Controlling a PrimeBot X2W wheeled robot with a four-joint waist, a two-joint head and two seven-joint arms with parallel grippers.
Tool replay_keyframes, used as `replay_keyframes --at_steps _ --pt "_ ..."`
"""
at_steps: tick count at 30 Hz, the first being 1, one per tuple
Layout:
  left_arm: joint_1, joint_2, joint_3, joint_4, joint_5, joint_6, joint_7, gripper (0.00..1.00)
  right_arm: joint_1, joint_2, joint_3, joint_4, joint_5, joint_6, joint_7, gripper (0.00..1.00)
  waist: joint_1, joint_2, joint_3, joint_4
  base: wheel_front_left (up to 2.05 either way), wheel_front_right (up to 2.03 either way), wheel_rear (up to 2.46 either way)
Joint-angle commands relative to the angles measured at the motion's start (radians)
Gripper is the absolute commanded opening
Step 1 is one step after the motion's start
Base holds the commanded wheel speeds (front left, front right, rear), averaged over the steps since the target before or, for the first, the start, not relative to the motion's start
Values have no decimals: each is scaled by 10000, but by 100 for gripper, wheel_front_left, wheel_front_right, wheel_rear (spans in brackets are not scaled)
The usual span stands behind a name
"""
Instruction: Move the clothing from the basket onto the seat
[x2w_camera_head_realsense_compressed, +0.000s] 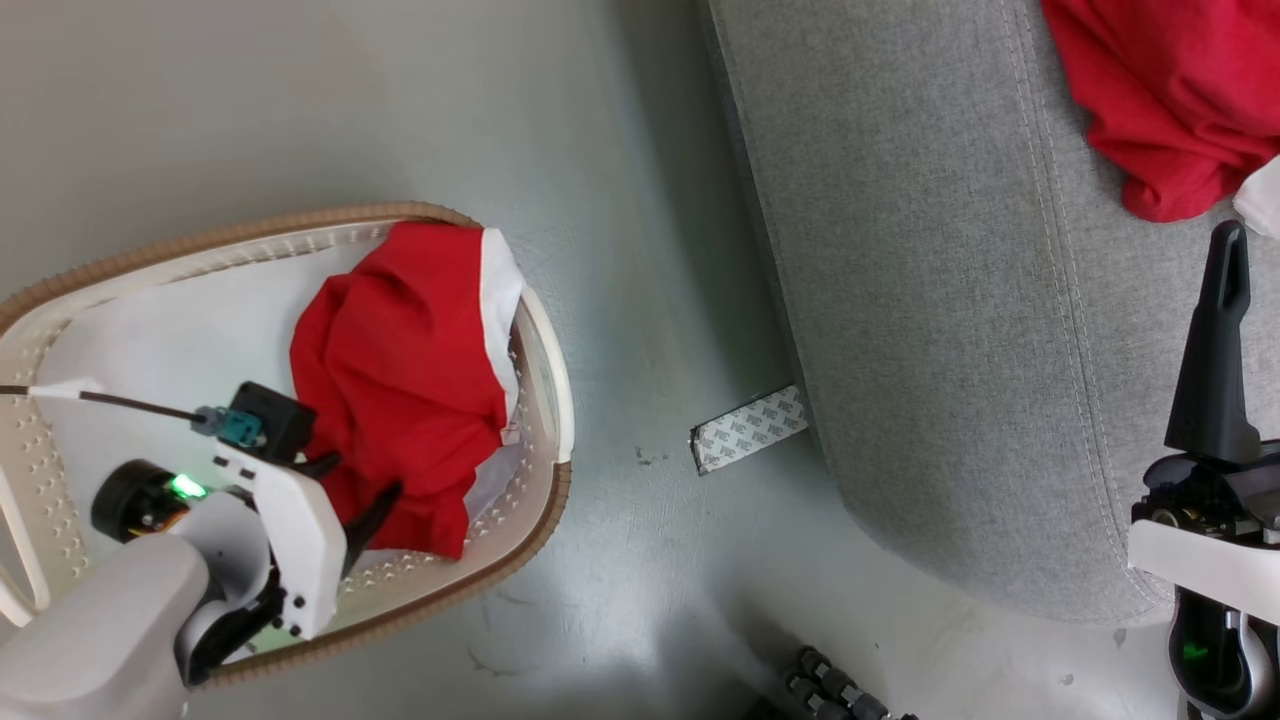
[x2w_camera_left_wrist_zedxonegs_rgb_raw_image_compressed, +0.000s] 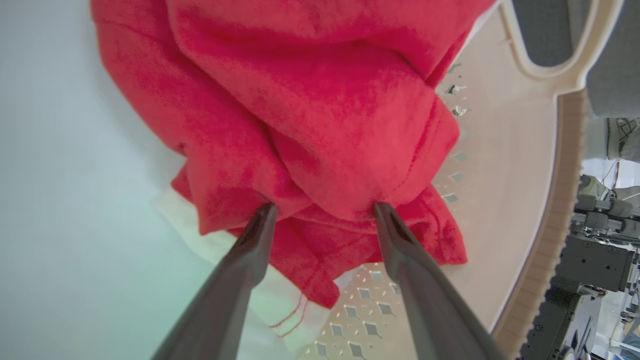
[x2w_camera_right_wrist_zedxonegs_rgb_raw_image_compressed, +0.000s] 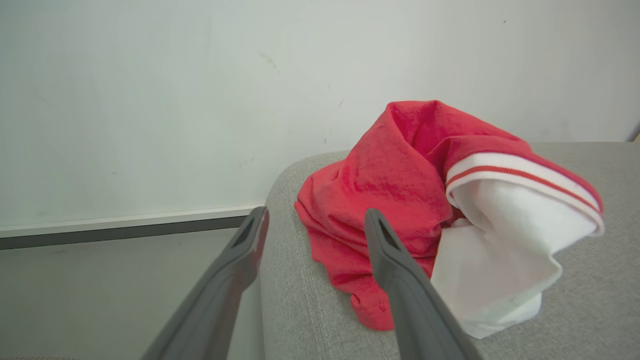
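Where left gripper (x2w_camera_left_wrist_zedxonegs_rgb_raw_image_compressed: 324, 205) hung: fingers spread against crumpled clothing (x2w_camera_left_wrist_zedxonegs_rgb_raw_image_compressed: 310, 100), perforated basket (x2w_camera_left_wrist_zedxonegs_rgb_raw_image_compressed: 500, 175) wall close.
Right gripper (x2w_camera_right_wrist_zedxonegs_rgb_raw_image_compressed: 316, 212): spread, above rounded seat (x2w_camera_right_wrist_zedxonegs_rgb_raw_image_compressed: 575, 310) edge.

left claw (x2w_camera_left_wrist_zedxonegs_rgb_raw_image_compressed: 325, 207) spread, right claw (x2w_camera_right_wrist_zedxonegs_rgb_raw_image_compressed: 316, 212) spread

Under me, smooth grey floor (x2w_camera_head_realsense_compressed: 300, 100) (scuffed, a printed strip (x2w_camera_head_realsense_compressed: 748, 430) lying on it); ahead, a pale wall (x2w_camera_right_wrist_zedxonegs_rgb_raw_image_compressed: 200, 75) with dark skirting (x2w_camera_right_wrist_zedxonegs_rgb_raw_image_compressed: 125, 232).

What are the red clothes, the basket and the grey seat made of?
The clothing looks like soft, matte cloth: it crumples into folds. The basket seems smooth cream plastic, with punched holes. The seat looks like woven grey fabric, speckled, with stitched seams.
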Motion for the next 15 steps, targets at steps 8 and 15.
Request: replay_keyframes --at_steps 8,15 --pt "-109 313 -472 -99 -519 10 389 100 164 -6 -27 -6 108 -26 7 100 -1 0 10 -29 0 0 0" --pt "-684 -11 -410 -170 -785 10 -118 100 251 -6 -6 -3 29 -26 7 100 -1 0 130 22 0 0 0"
